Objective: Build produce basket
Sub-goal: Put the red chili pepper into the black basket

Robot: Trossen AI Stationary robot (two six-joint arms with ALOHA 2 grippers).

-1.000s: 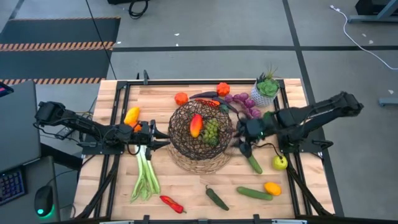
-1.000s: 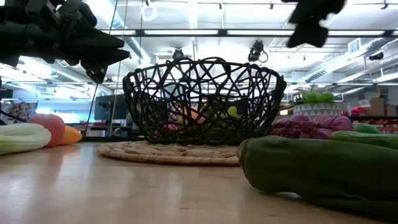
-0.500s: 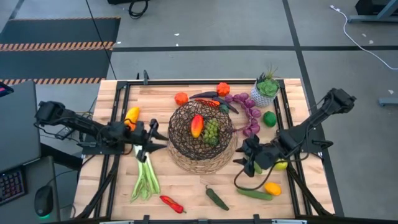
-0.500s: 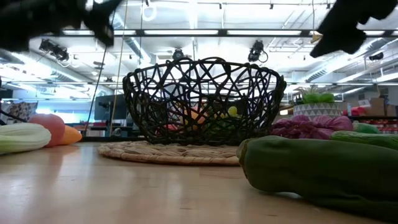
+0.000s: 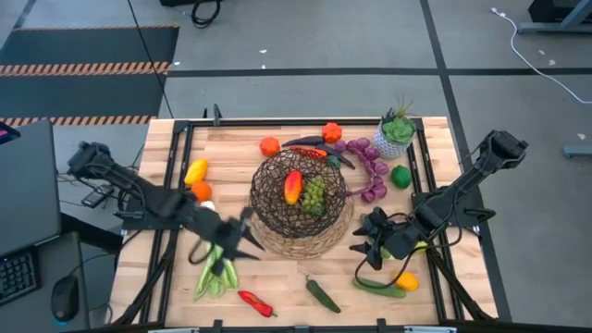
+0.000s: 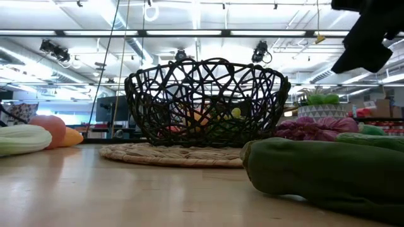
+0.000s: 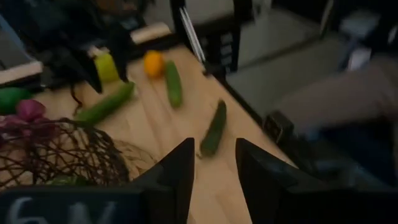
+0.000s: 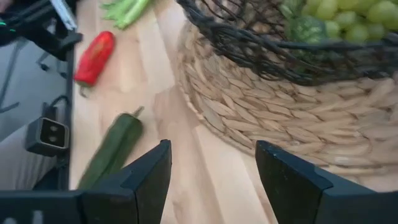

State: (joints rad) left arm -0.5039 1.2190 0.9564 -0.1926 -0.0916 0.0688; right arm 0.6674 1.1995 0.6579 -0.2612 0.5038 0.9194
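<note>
The basket (image 5: 301, 205), a wide bowl of dark openwork strands on a tan woven base, is sitting at the middle of the wooden surface (image 5: 277, 277), already holding a red-orange mango (image 5: 292, 186) and green grapes (image 5: 315, 194). Around it the rest of the produce is lying loose: a green leek (image 5: 215, 270) to its left, a red pepper (image 5: 255, 302) and a dark green chili (image 5: 322, 295) in front of it, a cucumber (image 5: 376, 288) and a yellow-orange piece (image 5: 405, 279) to the right, purple grapes (image 5: 372, 166) behind. These toy pieces are probably light, smooth and a little slippery; long ones such as a cucumber likely take best across the middle of their length. The left gripper (image 7: 211, 168) is hanging above the leek, its fingers standing a narrow way apart with nothing between them. The right gripper (image 8: 211, 168) is hovering low beside the basket's right flank, fingers spread wider and also empty, pointing toward the dark green chili.
</note>
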